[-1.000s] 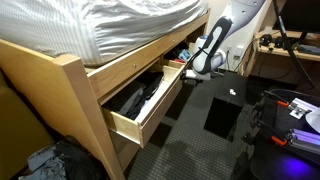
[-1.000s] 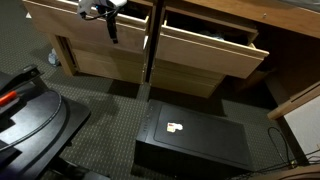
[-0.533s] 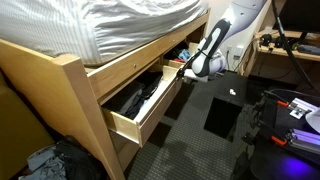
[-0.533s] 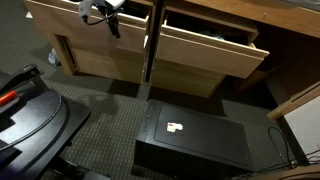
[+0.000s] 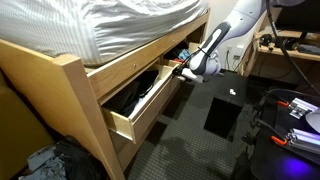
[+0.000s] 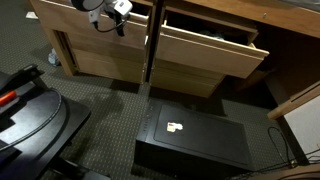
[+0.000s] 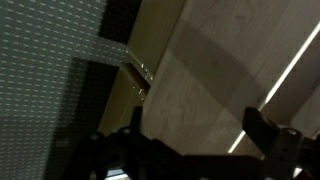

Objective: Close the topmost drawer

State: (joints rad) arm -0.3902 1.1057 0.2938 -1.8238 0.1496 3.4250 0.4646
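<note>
The topmost drawer [image 5: 152, 112] is a wide light-wood bed drawer, pulled out, with dark clothing [image 5: 135, 96] inside. It is the left-hand drawer in an exterior view [image 6: 95, 50]. My gripper [image 5: 184, 70] is at the far end of its front panel, near the top edge, as the exterior view from in front [image 6: 106, 17] also shows. In the wrist view my gripper [image 7: 200, 140] is open, its two dark fingers [image 7: 266, 135] spread wide. The flat wood panel [image 7: 210, 70] fills the space right in front of them. I cannot tell whether the fingers touch the panel.
A second light-wood drawer [image 6: 210, 55] with colourful items stands open beside it, past a dark bed post [image 6: 150, 45]. A black box [image 5: 225, 112] sits on the floor opposite, also in an exterior view [image 6: 190, 145]. Dark equipment [image 5: 290, 115] lies beyond it. The bed frame corner [image 5: 85, 120] is close.
My gripper has moved up and in towards the drawer's front panel. The drawer looks slid in slightly.
</note>
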